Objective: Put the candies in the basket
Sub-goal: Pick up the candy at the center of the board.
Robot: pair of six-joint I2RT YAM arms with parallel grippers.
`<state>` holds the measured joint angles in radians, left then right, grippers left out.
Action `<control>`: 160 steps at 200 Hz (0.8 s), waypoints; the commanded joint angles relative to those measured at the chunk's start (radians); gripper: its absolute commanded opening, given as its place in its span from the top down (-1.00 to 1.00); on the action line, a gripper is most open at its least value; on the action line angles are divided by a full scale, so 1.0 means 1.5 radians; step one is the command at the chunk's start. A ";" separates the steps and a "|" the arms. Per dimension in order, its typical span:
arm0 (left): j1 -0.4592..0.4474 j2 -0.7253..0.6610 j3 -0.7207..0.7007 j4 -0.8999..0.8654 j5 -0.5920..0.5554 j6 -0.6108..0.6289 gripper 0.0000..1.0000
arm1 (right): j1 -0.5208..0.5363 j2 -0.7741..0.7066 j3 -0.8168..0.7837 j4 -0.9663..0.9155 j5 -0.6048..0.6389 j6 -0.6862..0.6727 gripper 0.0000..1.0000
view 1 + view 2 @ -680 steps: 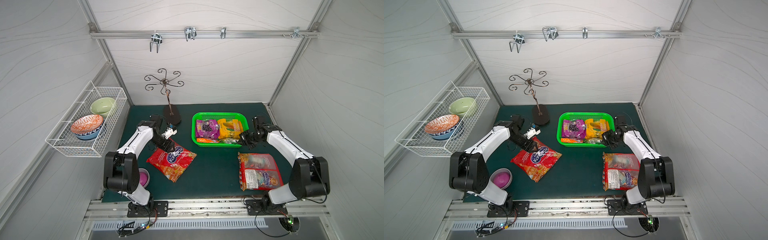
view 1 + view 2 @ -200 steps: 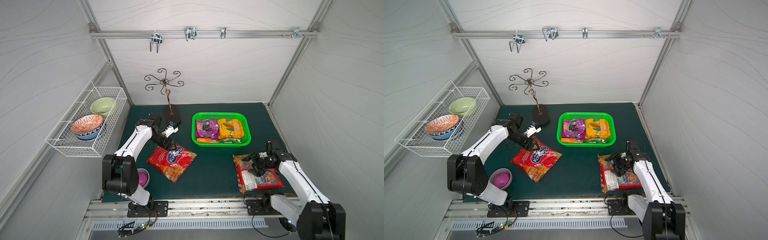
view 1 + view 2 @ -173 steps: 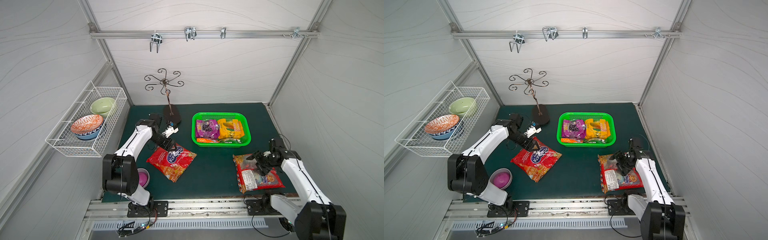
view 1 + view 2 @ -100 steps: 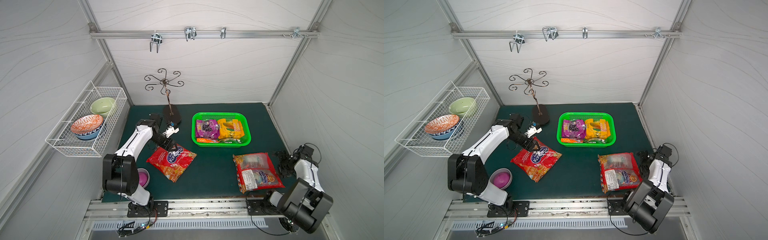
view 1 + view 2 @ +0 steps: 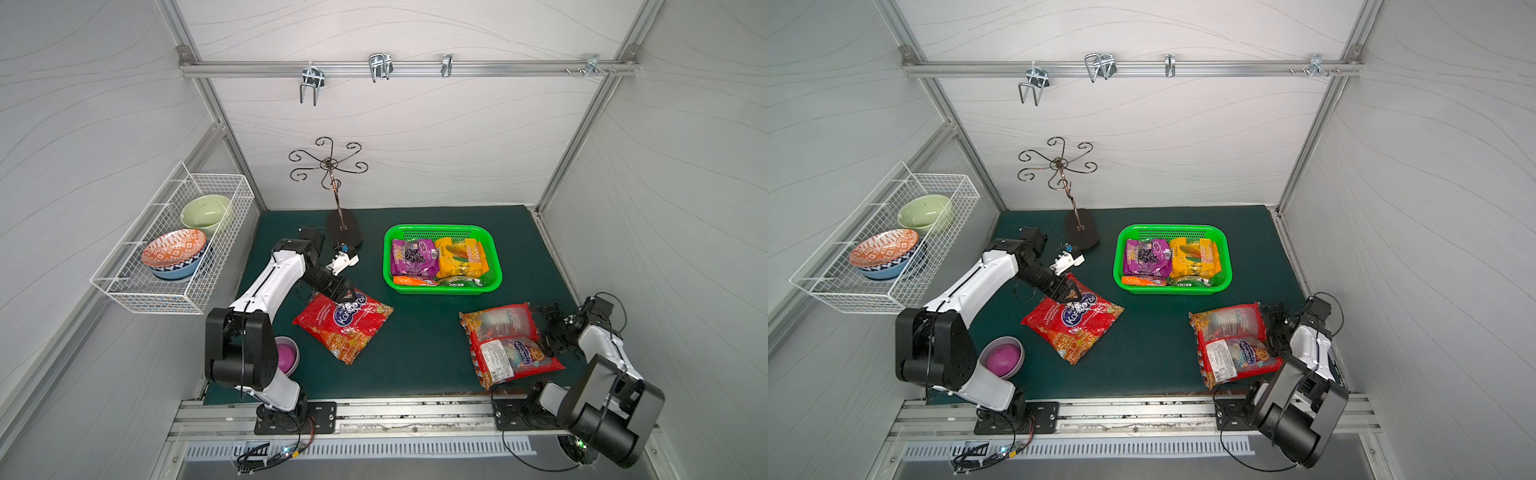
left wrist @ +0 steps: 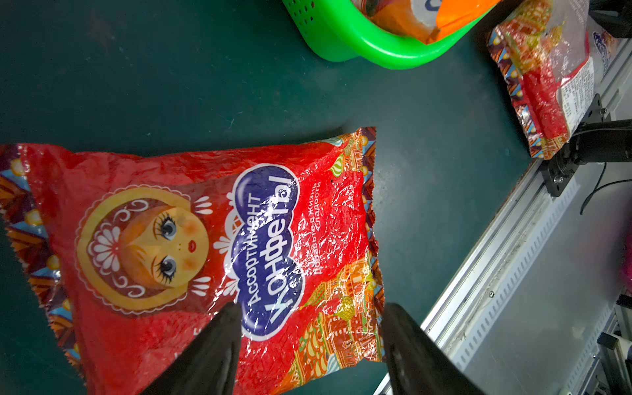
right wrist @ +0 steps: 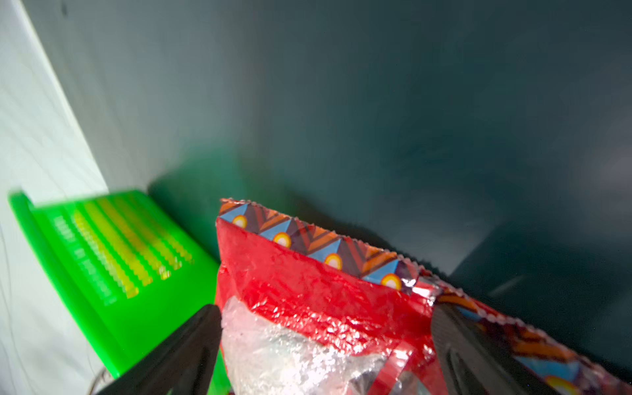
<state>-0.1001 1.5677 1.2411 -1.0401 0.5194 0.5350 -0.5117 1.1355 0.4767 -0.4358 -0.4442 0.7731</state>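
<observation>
Two red bags lie on the bench (image 5: pixel 415 357); four smaller bags (image 5: pixel 413 257) fill the basket (image 5: pixel 440 227).
The left gripper (image 6: pixel 307 307) hangs, jaws spread, over the left red bag (image 5: pixel 345 326) toward the bench's left edge. The right gripper (image 7: pixel 326 309), jaws spread wide, straddles an edge of the right red bag (image 5: pixel 511 345) by the front right corner. Each likely does best pinching a crimped seam, not the slippery bulge, then lifting clear of the rim.

I see a crinkly, glossy red plastic candy bag (image 6: pixel 205 239), a smooth, shiny green perforated plastic basket (image 5: pixel 440 227) and a matt dark-green table mat (image 5: pixel 415 345).
</observation>
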 commanded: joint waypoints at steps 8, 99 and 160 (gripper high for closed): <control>-0.003 -0.006 0.003 -0.003 0.009 -0.001 -0.37 | 0.120 -0.049 -0.048 -0.063 -0.088 0.095 -0.98; -0.051 0.008 0.044 -0.090 0.101 0.066 -0.36 | 0.250 -0.090 0.142 -0.280 0.144 0.002 -0.98; -0.145 -0.019 0.019 -0.029 0.212 0.102 -0.31 | 0.129 -0.033 0.154 -0.459 0.253 0.100 -0.91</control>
<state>-0.2501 1.5665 1.2648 -1.1278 0.7536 0.6430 -0.2657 1.0744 0.7246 -0.8955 -0.1738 0.8238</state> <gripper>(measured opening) 0.656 0.970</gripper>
